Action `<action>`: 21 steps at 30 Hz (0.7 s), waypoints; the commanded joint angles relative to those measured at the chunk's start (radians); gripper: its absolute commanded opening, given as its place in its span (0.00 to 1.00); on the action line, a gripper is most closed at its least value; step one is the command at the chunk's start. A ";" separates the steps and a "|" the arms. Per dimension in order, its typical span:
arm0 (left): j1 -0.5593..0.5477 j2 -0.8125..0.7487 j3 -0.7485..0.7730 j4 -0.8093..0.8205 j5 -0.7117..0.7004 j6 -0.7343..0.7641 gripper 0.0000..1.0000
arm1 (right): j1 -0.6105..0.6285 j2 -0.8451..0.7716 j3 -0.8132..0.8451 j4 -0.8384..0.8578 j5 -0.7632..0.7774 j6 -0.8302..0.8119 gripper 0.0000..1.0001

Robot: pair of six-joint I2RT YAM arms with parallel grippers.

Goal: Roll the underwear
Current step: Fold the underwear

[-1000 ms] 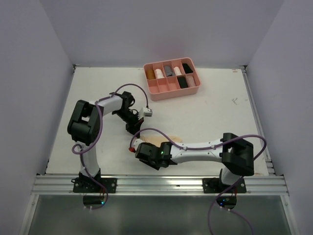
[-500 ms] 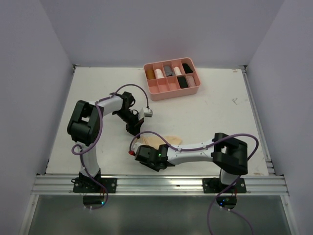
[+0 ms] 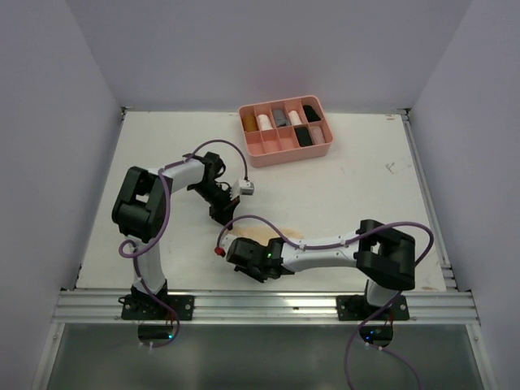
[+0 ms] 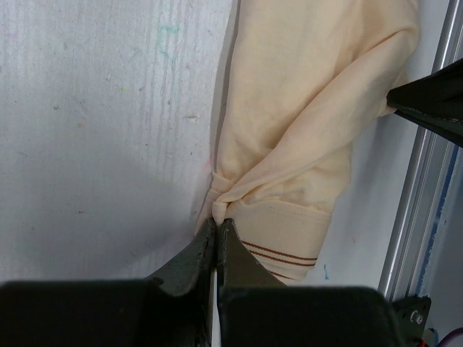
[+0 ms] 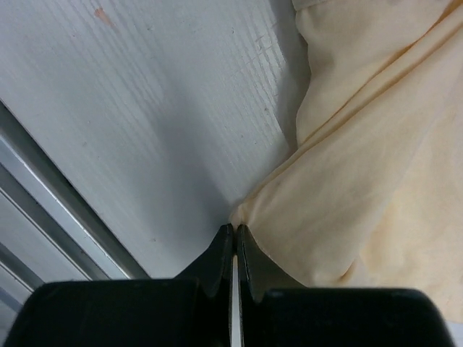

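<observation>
The pale tan underwear (image 3: 275, 234) lies bunched on the white table between the two arms, near the front edge. In the left wrist view the underwear (image 4: 304, 108) shows a waistband with thin brown stripes, and my left gripper (image 4: 217, 221) is shut on a gathered fold beside that band. In the right wrist view my right gripper (image 5: 235, 228) is shut on a pinched corner of the underwear (image 5: 362, 181). From above, the left gripper (image 3: 218, 216) is at the cloth's far left end and the right gripper (image 3: 242, 241) at its near left edge.
A pink divided tray (image 3: 288, 154) at the back holds several rolled garments, black ones among them. An aluminium rail (image 3: 260, 307) runs along the table's front edge, close to the right gripper. A dark finger of the right gripper (image 4: 434, 101) shows in the left wrist view.
The right gripper has shut on the cloth's near corner. The right arm has shifted slightly and the cloth looks more bunched. The left arm holds still.
</observation>
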 commanded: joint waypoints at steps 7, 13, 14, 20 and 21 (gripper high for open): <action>-0.013 0.044 -0.054 0.047 -0.226 0.086 0.00 | -0.247 -0.224 0.004 -0.086 -0.228 0.010 0.00; -0.013 0.044 -0.052 0.047 -0.213 0.094 0.00 | -0.378 -0.215 0.040 -0.113 -0.412 -0.040 0.00; -0.013 0.044 -0.052 0.045 -0.211 0.094 0.00 | -0.407 -0.215 0.046 -0.113 -0.424 -0.042 0.00; -0.013 0.038 -0.061 0.047 -0.199 0.097 0.00 | -0.493 -0.176 0.069 -0.137 -0.466 -0.085 0.00; -0.013 0.037 -0.064 0.050 -0.199 0.100 0.00 | -0.517 -0.170 0.069 -0.137 -0.466 -0.089 0.00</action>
